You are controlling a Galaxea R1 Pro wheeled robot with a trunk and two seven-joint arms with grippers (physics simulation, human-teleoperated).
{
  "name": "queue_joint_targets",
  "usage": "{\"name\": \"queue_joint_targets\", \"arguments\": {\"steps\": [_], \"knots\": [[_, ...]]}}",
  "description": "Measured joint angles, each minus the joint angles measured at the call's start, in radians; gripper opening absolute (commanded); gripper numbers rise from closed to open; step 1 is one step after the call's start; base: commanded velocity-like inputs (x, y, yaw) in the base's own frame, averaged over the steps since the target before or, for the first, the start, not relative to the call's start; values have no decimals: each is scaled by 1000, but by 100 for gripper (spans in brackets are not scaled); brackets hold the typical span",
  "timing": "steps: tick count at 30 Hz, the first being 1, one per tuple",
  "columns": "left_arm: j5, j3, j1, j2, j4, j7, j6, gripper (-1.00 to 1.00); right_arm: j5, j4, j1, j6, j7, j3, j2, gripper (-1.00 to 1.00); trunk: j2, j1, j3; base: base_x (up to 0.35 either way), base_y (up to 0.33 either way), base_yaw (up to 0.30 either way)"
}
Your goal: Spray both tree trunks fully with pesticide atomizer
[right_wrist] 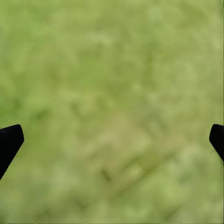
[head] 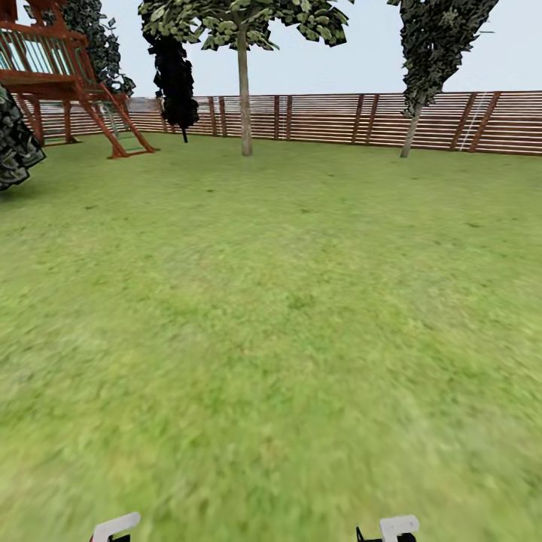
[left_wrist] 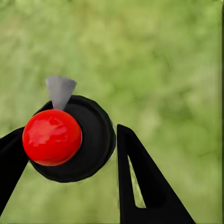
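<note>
Green lawn floor [head: 271,339] spreads out to a brown slatted fence [head: 376,117]. Nearest, the left tool [left_wrist: 65,144] has its black fingers [left_wrist: 140,182] closed around the pesticide atomizer [left_wrist: 70,140], a black round body with a red ball top and a grey nozzle. The right tool [right_wrist: 112,140] hangs wide open over grass, holding nothing. Far off, near the fence, stand two trees [head: 244,90], one straight-trunked, one leaning [head: 412,128], left of them a wooden play frame [head: 68,75].

Ahead of us the green grass lawn [head: 271,316] runs to the brown slatted wooden fence [head: 421,120]; a red-brown wooden play tower [head: 53,68] stands far left.
</note>
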Motion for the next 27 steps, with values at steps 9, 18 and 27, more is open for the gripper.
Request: {"name": "queue_joint_targets", "arguments": {"steps": [9,18,27], "knots": [[2,0,0,0,0,0,0,-100,0,0,0,0,0,0,0,100,0,0,0,340,0,0],[3,-1,1,0,0,0,0,-100,0,0,0,0,0,0,0,100,0,0,0,340,0,0],[1,0,1,0,0,0,-1,-100,-1,0,0,0,0,0,0,100,0,0,0,340,0,0]]}}
